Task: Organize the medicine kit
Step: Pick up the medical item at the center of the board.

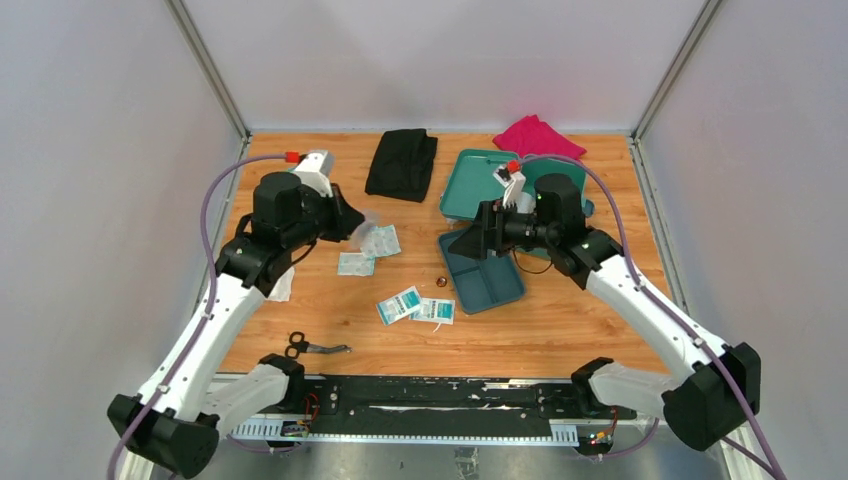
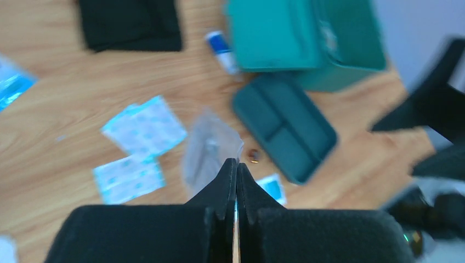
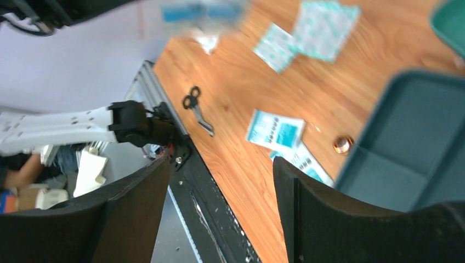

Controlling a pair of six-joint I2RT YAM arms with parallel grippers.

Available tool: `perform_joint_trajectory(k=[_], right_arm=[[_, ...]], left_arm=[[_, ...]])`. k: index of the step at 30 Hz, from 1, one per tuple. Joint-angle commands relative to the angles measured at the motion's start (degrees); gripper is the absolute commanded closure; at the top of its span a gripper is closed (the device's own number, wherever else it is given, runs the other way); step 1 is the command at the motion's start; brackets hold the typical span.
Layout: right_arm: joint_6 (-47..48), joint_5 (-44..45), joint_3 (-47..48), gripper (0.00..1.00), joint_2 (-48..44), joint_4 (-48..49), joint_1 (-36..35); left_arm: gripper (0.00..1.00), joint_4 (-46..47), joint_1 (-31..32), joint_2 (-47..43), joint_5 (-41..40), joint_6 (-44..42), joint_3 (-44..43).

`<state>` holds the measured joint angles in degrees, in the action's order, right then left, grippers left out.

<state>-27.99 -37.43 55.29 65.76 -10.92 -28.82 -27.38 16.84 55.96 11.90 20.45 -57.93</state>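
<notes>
Spread fingers [image 3: 329,219], teal tray [image 3: 417,142], scissors [image 3: 196,109], packets [image 3: 275,131]

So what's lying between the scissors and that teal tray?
Two small white-and-teal packets lie between the scissors and the teal tray, with a small brown round thing near the tray's edge. The top view shows it.

- Wooden table [image 1: 540,330]
- Far: black folded cloth [image 1: 401,163], pink cloth [image 1: 540,136], open teal medicine kit [image 1: 480,178]
- Centre-right: inner tray [image 1: 485,275], with a small brown round object [image 1: 441,282] just left of it
- Centre: blue-white sachets [image 1: 399,304]
- Near left: scissors [image 1: 310,347]
</notes>
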Motion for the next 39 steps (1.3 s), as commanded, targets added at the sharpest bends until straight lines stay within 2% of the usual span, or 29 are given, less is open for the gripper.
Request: perform_joint_trajectory(k=[1,7,11,15,21,24,30,39], right_arm=[[4.3,-10.2,-1.4,0.27,-4.3,13.3,-1.8],[12.2,-8.6,-0.6,0.27,-13.1,11.1,-2.0],[13.1,-12.5,0.5,0.27,-14.9,11.5,-2.2],[13.8,-15.6,0.8,0.27,-15.6,12.4,-4.5],[19.2,-13.2,-0.6,0.28,-18.9,8.9,-5.9],[19.8,-14.9,-0.9,0.32,-19.5,8.7,-5.9],[17.0,-24.6,-1.1,0.39,-15.9,12.4,-6.1],[18.4,-23.1,-1.2,0.45,-13.1,12.1,-7.4]], left_arm=[[1.0,-2.3,8.8,-1.2,9.0,-2.9,-5.5],[1.0,-4.1,19.1,1.3,16.3,-6.8,-14.0],[1.0,-7.8,31.1,6.6,11.8,-10.4,-21.2],[1.0,-11.2,37.3,12.1,8.7,-13.6,-26.8],[1.0,-12.4,38.5,13.7,8.9,-15.3,-29.4],[1.0,-13.0,38.6,13.4,9.1,-15.9,-29.9],[1.0,-13.4,38.6,12.4,9.8,-16.1,-30.6],[1.0,-13.3,38.6,9.8,10.8,-16.2,-30.1]])
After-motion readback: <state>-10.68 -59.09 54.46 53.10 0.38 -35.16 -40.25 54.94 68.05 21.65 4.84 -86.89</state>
